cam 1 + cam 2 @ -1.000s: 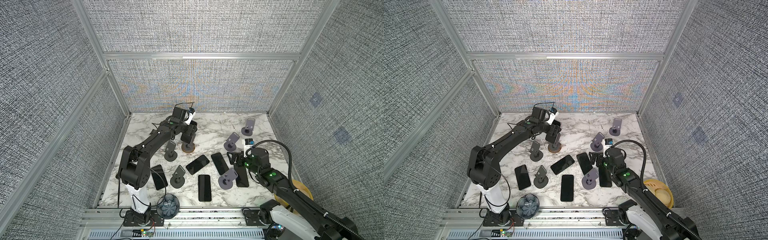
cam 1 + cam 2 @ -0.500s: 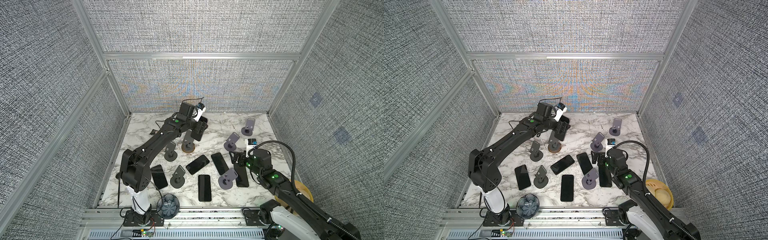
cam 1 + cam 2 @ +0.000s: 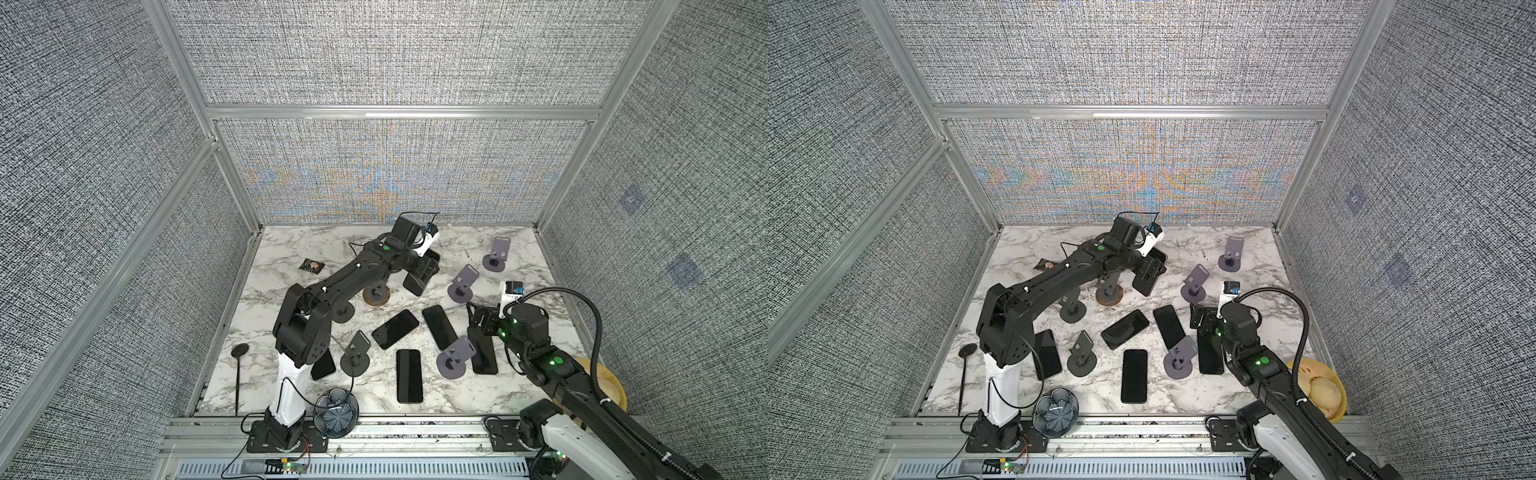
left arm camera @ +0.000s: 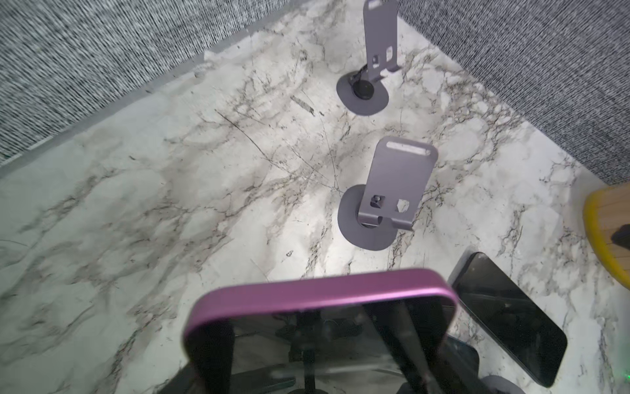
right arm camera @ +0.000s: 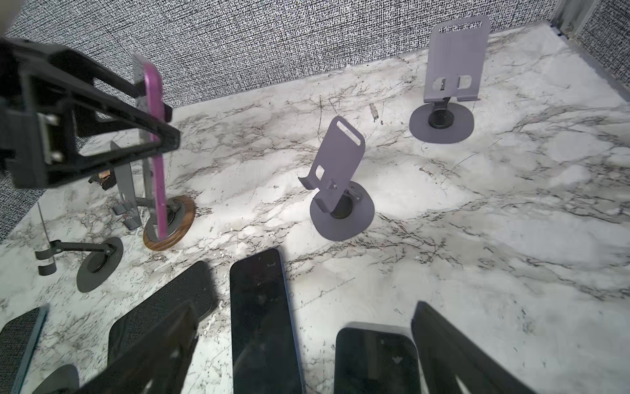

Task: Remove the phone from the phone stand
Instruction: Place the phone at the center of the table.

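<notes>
the table (image 5: 477,238) looks like polished marble, white with grey veins, smooth with a soft sheen. walls (image 3: 395,62) are coarse woven grey cloth, set in a brushed metal frame (image 3: 399,112). the phone (image 4: 320,320) has a satin pink metallic rim and a glossy black glass face that mirrors. flat phones (image 5: 262,314) are glossy black glass too, one a little dusty. lilac stands (image 4: 399,180) look like smooth matt painted metal. the ringed stand (image 5: 180,228) has a wood-grain edge round a matt grey base; a dark stand (image 5: 99,259) is matt grey. the hose (image 3: 598,332) is ribbed black plastic
</notes>
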You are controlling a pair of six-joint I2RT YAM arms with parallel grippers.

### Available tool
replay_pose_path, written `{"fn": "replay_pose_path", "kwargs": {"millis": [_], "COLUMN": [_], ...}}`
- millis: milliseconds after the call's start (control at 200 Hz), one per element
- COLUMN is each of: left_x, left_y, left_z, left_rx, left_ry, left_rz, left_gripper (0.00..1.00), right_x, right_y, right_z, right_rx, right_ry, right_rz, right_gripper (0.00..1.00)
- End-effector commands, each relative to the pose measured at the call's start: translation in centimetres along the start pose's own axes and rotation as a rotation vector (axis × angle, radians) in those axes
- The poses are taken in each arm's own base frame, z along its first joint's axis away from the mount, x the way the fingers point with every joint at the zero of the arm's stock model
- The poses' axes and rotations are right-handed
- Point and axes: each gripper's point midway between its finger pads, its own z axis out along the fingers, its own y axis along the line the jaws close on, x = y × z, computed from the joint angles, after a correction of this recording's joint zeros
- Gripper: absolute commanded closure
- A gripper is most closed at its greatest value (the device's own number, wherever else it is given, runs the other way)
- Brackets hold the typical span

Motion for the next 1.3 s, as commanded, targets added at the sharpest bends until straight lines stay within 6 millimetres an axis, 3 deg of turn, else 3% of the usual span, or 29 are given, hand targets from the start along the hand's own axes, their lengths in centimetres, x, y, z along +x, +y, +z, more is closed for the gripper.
{"fn": "replay_pose_path", "kwargs": {"millis": [0, 635, 1291], "left_x": [-0.2, 5.3, 9.7], "left_y": [0.1, 2.7, 3.4], "left_z": [1.1, 7.6, 9.6], "left_rx": [0.003, -0.060, -0.103], "left_ry": [-0.001, 0.165, 0.356], "left_rz": [-0.002, -0.007, 0.060], "left_gripper": [0.48, 0.48, 0.41], "right_x": [-0.4, -0.5, -0.5], "right_y": [-0.2, -0.8, -0.9], "right_z": [-0.2, -0.6, -0.5], "right_rx": [0.014, 0.037, 0.046], "right_ry": [-0.020, -0.039, -0.041], "right_rz": [0.005, 0.014, 0.023], "right_gripper": [0.01, 0.01, 0.01]}}
